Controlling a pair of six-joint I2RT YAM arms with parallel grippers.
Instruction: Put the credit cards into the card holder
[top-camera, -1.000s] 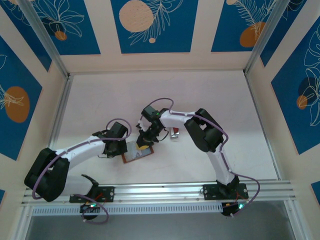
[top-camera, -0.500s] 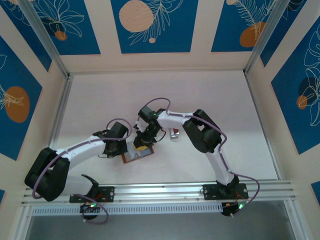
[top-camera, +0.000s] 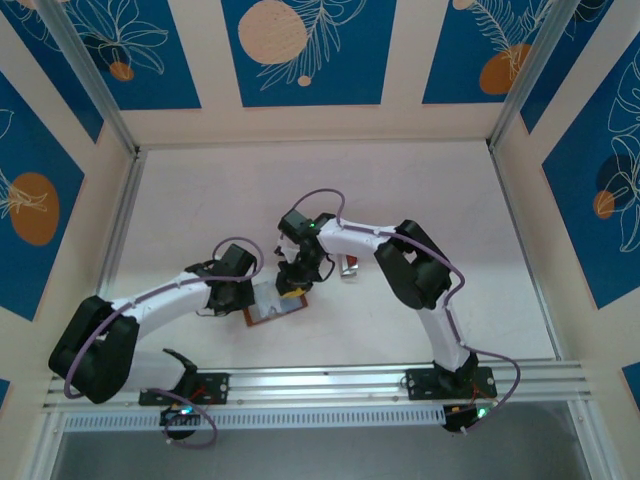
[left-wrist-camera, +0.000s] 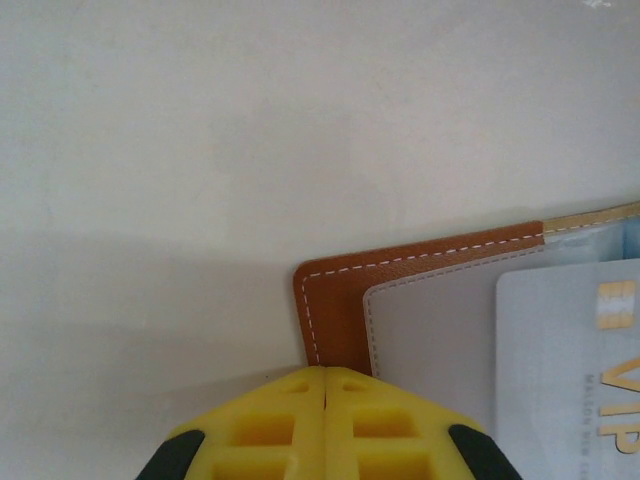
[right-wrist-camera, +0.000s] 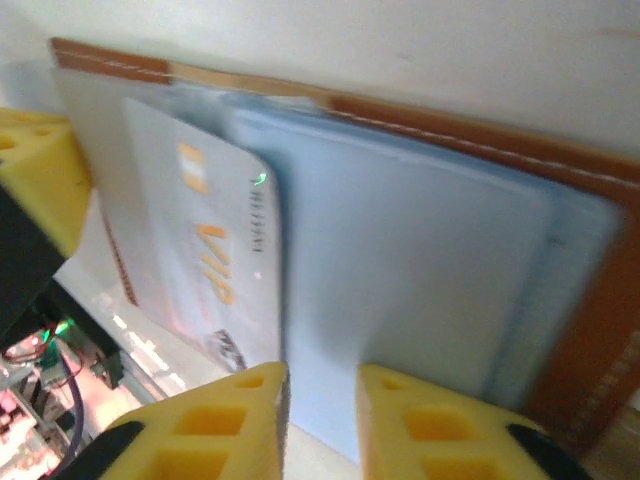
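Firmly closed, the left gripper (left-wrist-camera: 325, 378) has its yellow fingers pressed together at a brown corner of the open card holder (left-wrist-camera: 335, 300), which lies near the middle of the table (top-camera: 400, 200) between both arms. The right gripper (right-wrist-camera: 322, 385) stands slightly open over a pale blue card (right-wrist-camera: 400, 270) beside a VIP card (right-wrist-camera: 200, 240), clasping nothing

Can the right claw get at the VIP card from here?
Probably yes: the right claw is at the open card holder, jaws slightly apart, the VIP card bare just beside it. The shut left claw sits at the holder's corner, off the card.
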